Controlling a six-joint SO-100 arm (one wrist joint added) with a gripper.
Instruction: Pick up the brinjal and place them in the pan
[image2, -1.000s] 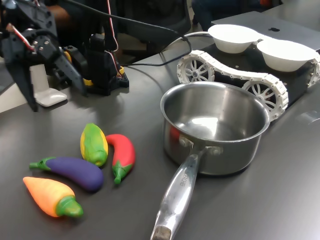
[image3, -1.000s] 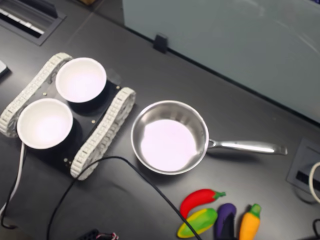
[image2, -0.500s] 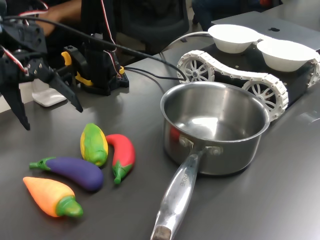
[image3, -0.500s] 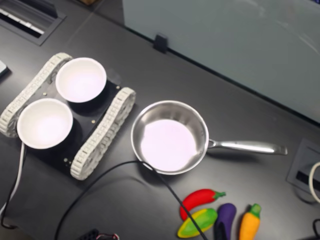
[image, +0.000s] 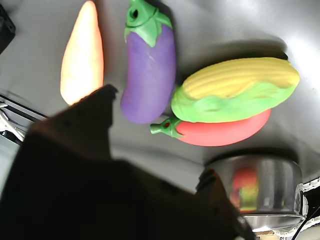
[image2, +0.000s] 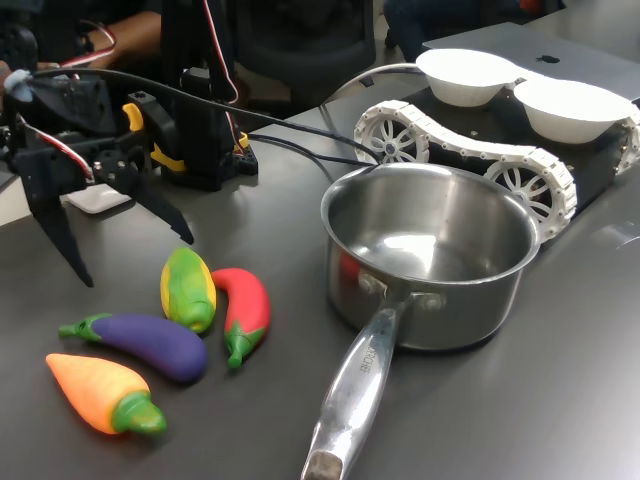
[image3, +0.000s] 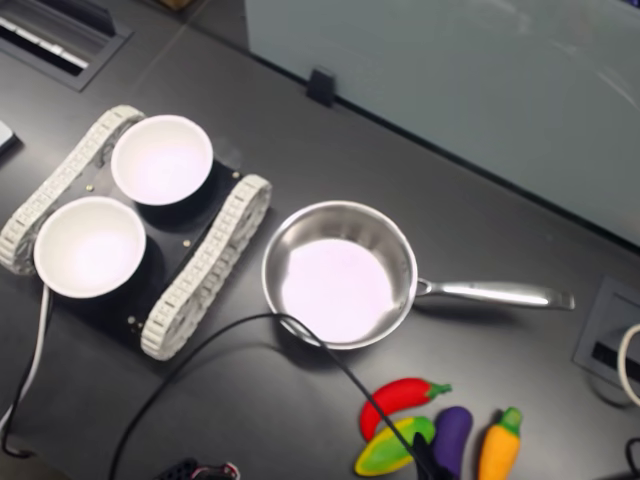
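Nothing of the task is done yet, as far as these views show: the pan (image2: 430, 255) stands empty on the dark table (image2: 560, 400), its long handle (image2: 352, 395) pointing toward the camera in the first exterior view; the brinjal (image2: 148, 343) lies on the table well to the pan's left in the first exterior view, untouched, with the orange carrot toy (image2: 103, 394) just beside it on the side away from the pan, and the yellow-green corn toy (image2: 188, 288) and the red chilli toy (image2: 241, 311) between it and the pan; in the wrist view the brinjal (image: 148, 70) touches the corn toy (image: 235, 90) along one flank, and the chilli's green stem reaches its rounded end; the gripper (image2: 125, 245) hangs above the table on the far side of the vegetables from the pan's handle, its two dark jaws spread wide apart and holding nothing; the two white bowls (image2: 520, 90) sit on the tracked vehicle behind the pan and play no part; what remains, I judge, is the whole job: lowering over the brinjal, closing on it, lifting, carrying it over the pan's rim and letting go.
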